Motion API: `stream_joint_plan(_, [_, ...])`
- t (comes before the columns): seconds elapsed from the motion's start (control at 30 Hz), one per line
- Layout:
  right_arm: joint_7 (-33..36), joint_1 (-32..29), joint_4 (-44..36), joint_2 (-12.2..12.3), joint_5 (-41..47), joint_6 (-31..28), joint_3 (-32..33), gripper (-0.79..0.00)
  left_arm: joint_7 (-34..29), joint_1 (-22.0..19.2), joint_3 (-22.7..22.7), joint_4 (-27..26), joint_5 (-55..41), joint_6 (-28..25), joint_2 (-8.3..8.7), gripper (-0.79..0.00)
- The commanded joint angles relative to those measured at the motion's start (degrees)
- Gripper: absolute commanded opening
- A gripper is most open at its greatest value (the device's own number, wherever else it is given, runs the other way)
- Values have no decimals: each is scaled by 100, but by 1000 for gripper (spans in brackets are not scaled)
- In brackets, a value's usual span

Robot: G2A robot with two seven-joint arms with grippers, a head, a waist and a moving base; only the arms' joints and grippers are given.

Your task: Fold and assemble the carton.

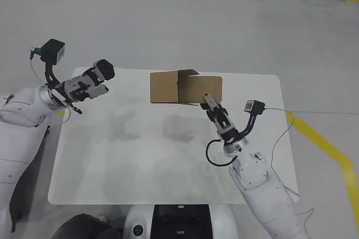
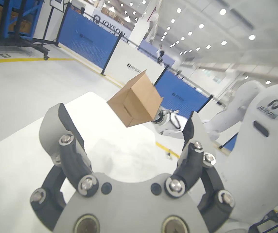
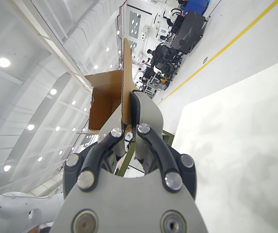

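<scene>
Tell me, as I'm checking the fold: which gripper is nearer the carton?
Right. The right gripper is shut on the carton edge; the left gripper hangs open across the table, apart from it.

Carton (image 1: 178,88) over the table's (image 1: 137,161) 12 o'clock edge, where the right gripper (image 1: 206,97), clamped on a flap, blocked its 5 o'clock side. Bare tabletop lay between the carton's 9 o'clock side and the wide-spread left gripper (image 1: 102,80) at the 10 o'clock corner.
</scene>
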Motion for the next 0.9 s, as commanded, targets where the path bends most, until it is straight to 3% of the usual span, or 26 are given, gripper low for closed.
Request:
stream_joint_plan(0.0, [0, 0, 0, 0, 0, 0, 0, -785, 841, 171, -284, -210, 1202, -1, -78, 0])
stream_joint_plan(0.17, [0, 0, 0, 0, 0, 0, 0, -785, 2581, 598, -387, -593, 3521, -1, -189, 0])
stream_joint_plan(0.87, [4, -14, -71, -18, 99, 178, -40, -785, 2641, 668, -430, -598, 3605, -1, -202, 0])
